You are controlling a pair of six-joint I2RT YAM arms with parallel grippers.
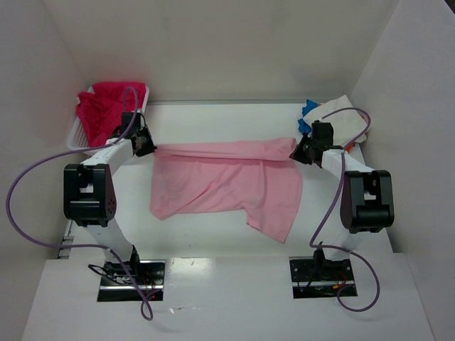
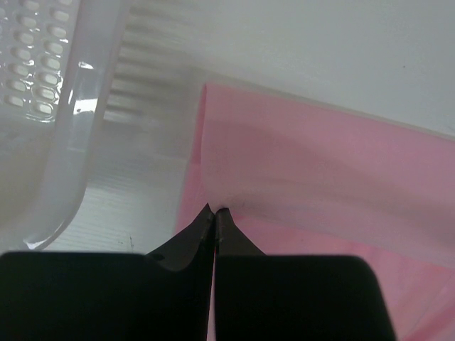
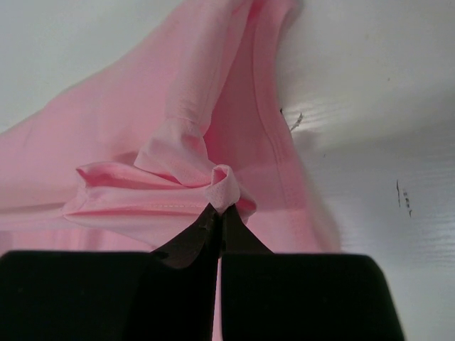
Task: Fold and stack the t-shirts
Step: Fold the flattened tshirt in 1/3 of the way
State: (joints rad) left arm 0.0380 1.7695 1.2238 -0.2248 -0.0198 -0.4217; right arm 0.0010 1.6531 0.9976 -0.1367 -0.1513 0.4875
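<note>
Pink t-shirt [image 1: 227, 181]: is lying spread across the middle of the table [image 1: 213, 121], pinched at both ends of its far edge, which is stretching in a nearly straight band from one gripper to the other. The rest is trailing toward the arm bases, with one flap reaching lower on the right side.
Left gripper [image 1: 146, 145]: is clamping the left end of that far edge. In the left wrist view its fingertips are meeting with a thin fold of pink cloth nipped between them.
Right gripper [image 1: 302, 150]: is clamping the right end. In the right wrist view its tips are closing on a small bunched tuck of pink fabric beside a hemmed seam.
Basket [image 1: 78, 135]: is sitting at the far left corner, just beside the left gripper, with its lattice wall filling the left of the left wrist view.
Magenta-red t-shirt [image 1: 106, 106]: is lying crumpled inside the basket.
Blue t-shirt [image 1: 307, 114]: is bunching at the far right, just behind the right gripper.
White t-shirt [image 1: 343, 112]: is lying beside the blue one, against the right wall.
</note>
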